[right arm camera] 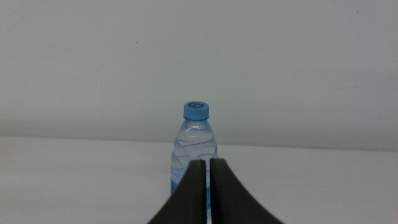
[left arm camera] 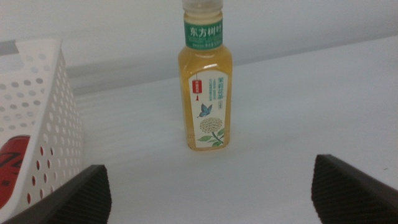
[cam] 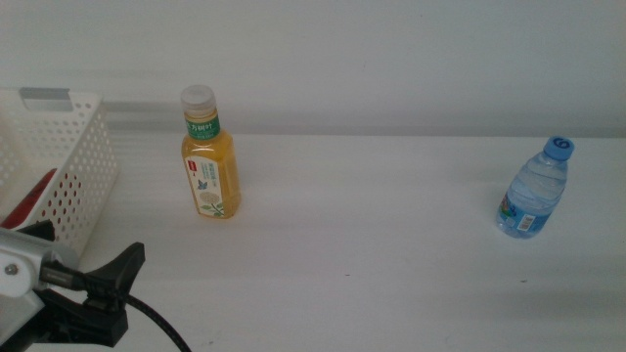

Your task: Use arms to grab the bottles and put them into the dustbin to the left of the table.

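Far left on the table [cam: 391, 274]: white dustbin [cam: 73, 166] w/ a red can [left arm camera: 11, 171] lying inside. Left hand [left arm camera: 208, 186] low at the front-left corner, just in front of the dustbin, jaws spread wide, holding nothing. Yellow juice bottle [cam: 208, 156] stands upright just right of the dustbin, apart from the hand. Far right: small water bottle [cam: 534, 188], upright. Right hand [right arm camera: 208, 186] faces it, jaws pressed together, empty.

Bare counter [cam: 372, 235] lies open between juice bottle [cam: 208, 156] and water bottle [cam: 534, 188], well apart. The dustbin [cam: 73, 166] stands near the juice bottle's side.
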`<action>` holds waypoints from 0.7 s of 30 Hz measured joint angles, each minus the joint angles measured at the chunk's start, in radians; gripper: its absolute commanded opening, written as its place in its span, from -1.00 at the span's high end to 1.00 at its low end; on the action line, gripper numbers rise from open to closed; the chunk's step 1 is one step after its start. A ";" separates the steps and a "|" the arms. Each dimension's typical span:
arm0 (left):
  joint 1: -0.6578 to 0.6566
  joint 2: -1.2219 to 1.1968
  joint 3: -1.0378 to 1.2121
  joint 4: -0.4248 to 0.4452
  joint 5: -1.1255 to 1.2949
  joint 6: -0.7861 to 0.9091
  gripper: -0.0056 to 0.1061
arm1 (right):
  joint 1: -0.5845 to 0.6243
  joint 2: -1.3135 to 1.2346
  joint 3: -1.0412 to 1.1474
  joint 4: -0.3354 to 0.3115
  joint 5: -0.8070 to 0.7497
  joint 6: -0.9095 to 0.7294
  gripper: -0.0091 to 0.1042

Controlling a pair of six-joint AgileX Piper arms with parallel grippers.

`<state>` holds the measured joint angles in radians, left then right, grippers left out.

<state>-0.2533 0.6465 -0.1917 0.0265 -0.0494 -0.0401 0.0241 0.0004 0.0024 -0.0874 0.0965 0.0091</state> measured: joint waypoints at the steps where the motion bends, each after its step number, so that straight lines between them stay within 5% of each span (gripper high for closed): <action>1: 0.000 0.000 0.002 0.000 -0.003 0.000 -0.64 | 0.000 0.000 0.000 0.000 0.000 0.000 0.87; 21: -0.022 0.514 -0.078 -0.006 -0.364 -0.011 -0.64 | 0.000 0.000 0.000 0.000 0.000 0.000 0.87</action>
<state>-0.2755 1.1602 -0.2700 0.0204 -0.4139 -0.0516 0.0241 0.0004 0.0024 -0.0874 0.0965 0.0091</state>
